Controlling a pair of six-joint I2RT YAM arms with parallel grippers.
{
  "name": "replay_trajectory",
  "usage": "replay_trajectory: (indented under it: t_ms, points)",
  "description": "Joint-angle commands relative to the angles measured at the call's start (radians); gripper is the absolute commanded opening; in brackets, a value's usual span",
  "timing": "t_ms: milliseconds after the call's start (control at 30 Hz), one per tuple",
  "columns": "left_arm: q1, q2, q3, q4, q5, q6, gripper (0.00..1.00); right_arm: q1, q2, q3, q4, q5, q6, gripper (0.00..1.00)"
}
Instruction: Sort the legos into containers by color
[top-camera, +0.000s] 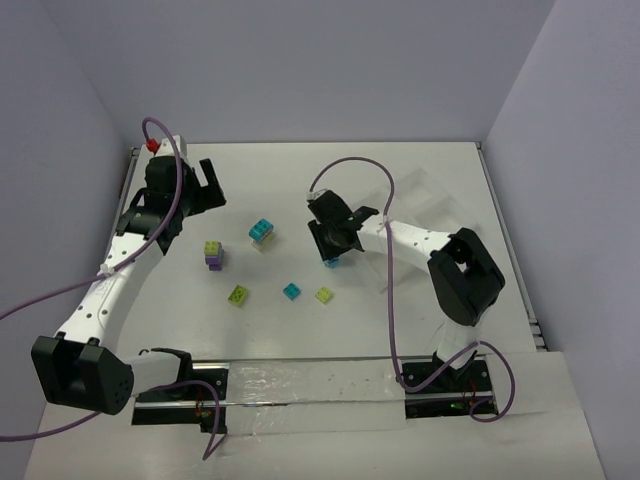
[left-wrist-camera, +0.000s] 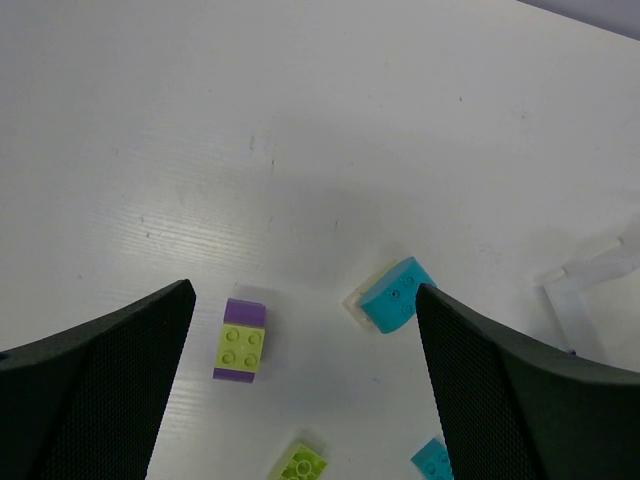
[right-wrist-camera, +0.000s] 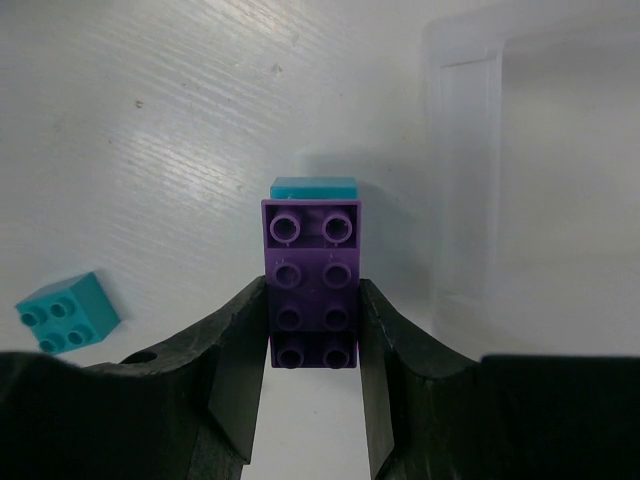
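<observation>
My right gripper (right-wrist-camera: 312, 300) is shut on a long purple lego (right-wrist-camera: 311, 270), its jaws pressed against both long sides. A cyan lego (right-wrist-camera: 313, 187) peeks out at the purple one's far end and also shows under my right gripper (top-camera: 335, 245) as a cyan lego (top-camera: 332, 262). My left gripper (left-wrist-camera: 305, 300) hangs open and empty above the table, shown at the back left as the left gripper (top-camera: 200, 185). Below it lie a lime-on-purple pair (left-wrist-camera: 242, 342) and a cyan brick on a clear piece (left-wrist-camera: 396, 296). The clear tray (right-wrist-camera: 540, 150) stands just right of the held brick.
Loose on the table are a lime brick (top-camera: 238, 294), a cyan brick (top-camera: 291, 291) and another lime brick (top-camera: 324, 294). The lime-on-purple pair (top-camera: 213, 254) and the cyan stack (top-camera: 261, 232) lie between the arms. The tray (top-camera: 430, 205) fills the back right.
</observation>
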Motion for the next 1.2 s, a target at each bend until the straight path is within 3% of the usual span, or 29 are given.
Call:
replay_trajectory:
  t_ms: [0,133,300,567,733,1167]
  points:
    - [-0.007,-0.013,0.027,0.011,0.127,0.019,0.99,0.007,-0.098,0.094,-0.018,-0.054,0.009,0.00]
    - [-0.007,0.022,0.090,0.013,0.451,0.042,0.98,-0.019,-0.179,0.119,-0.041,-0.209,-0.012,0.00]
    - [-0.007,0.034,0.085,0.112,0.979,0.037,0.97,-0.130,-0.297,0.082,0.017,-0.619,0.025,0.00]
    - [-0.007,0.106,0.085,0.183,1.377,0.029,0.97,-0.226,-0.376,0.004,0.155,-0.998,0.118,0.00]
    - [-0.019,0.112,0.065,0.263,1.404,-0.014,0.97,-0.229,-0.370,-0.008,0.209,-1.096,0.159,0.00]
    - [-0.087,0.184,0.074,0.184,1.447,0.067,0.93,-0.229,-0.356,-0.005,0.323,-1.174,0.240,0.00]
